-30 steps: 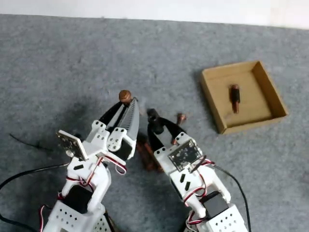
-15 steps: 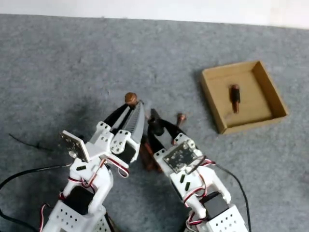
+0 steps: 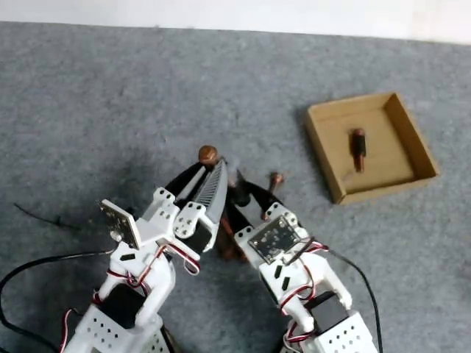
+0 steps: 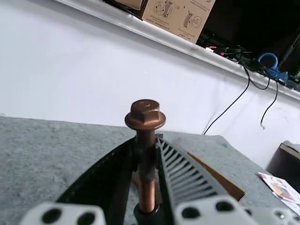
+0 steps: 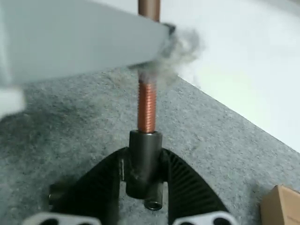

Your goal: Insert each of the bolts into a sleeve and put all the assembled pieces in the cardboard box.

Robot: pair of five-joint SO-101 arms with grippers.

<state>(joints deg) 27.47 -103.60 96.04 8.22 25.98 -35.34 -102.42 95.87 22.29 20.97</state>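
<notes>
My left gripper (image 3: 212, 168) is shut on a copper bolt (image 3: 208, 154), head up; in the left wrist view the hex head (image 4: 145, 114) stands above the fingers (image 4: 180, 164). My right gripper (image 5: 144, 171) is shut on a dark sleeve (image 5: 145, 159), held upright just right of the left gripper (image 3: 237, 193). The bolt's threaded end (image 5: 146, 108) meets the sleeve's open top. The cardboard box (image 3: 324, 140) lies at the right with one assembled piece (image 3: 358, 149) inside.
A loose copper bolt (image 3: 276, 179) lies on the grey carpet between the right gripper and the box. More brown parts (image 3: 227, 246) lie between the two arms. A black cable (image 3: 37, 217) trails at the left. The box's corner (image 5: 281, 206) shows nearby.
The left gripper has carried the bolt to the right, from beside the right gripper to directly over the sleeve. The right arm has barely moved.
</notes>
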